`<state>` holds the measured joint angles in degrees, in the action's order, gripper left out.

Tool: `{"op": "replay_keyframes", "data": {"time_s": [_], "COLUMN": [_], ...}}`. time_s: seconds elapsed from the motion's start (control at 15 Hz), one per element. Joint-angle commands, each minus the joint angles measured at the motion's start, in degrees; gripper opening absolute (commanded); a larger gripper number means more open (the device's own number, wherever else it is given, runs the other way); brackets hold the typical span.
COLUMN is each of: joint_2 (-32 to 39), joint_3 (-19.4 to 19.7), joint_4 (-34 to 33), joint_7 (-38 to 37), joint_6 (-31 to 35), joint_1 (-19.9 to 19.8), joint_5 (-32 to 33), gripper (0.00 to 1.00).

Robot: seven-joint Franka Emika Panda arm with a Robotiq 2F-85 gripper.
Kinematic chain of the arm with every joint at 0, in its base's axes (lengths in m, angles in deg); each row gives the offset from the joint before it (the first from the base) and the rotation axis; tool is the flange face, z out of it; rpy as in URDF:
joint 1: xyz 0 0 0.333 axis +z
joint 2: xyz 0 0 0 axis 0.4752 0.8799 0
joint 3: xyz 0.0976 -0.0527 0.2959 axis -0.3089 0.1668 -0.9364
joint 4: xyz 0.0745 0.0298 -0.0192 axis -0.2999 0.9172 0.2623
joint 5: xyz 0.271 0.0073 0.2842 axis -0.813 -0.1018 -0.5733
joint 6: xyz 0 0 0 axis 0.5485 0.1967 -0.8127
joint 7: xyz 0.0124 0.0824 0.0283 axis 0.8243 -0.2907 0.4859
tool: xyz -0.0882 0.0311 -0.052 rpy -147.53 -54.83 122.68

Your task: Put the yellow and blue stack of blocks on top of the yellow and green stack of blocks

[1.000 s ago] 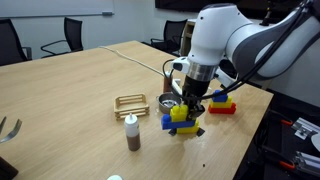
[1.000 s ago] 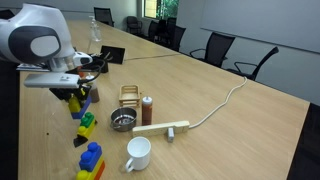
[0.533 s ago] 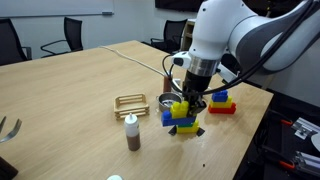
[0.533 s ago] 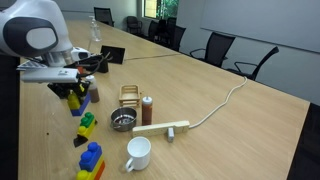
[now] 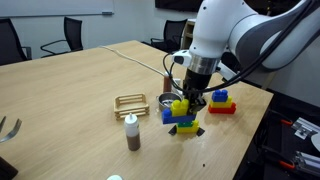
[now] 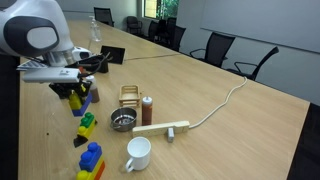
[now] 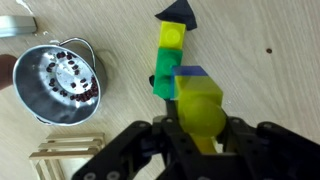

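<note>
The gripper grips the yellow and blue stack above the yellow and green stack (studs must mate): centre over it, keep level, press straight down.

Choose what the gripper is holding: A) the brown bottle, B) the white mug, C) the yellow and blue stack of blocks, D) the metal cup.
C: in the wrist view the gripper is closed on the yellow and blue stack of blocks, gripping its yellow brick.
</note>
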<state>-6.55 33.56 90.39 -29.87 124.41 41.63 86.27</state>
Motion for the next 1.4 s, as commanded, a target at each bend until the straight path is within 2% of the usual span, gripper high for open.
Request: {"op": "replay_keyframes", "data": {"time_s": [0.0,0.6,0.93,1.33], "joint_2": [-1.4,-0.8,0.6,0.9], "joint_3": [0.3,0.1,0.2,0.1], "joint_4": [1.3,2.2,2.2,2.5], "joint_7": [0.5,1.1,0.9,0.9], "joint_6": [0.2,1.2,5.8,5.1], "joint_1": [-0.7,-1.3,-1.2,-1.6], "joint_5": [0.5,-1.0,-0.3,-1.0], "gripper": [0.11,0.11,0.11,0.11]}}
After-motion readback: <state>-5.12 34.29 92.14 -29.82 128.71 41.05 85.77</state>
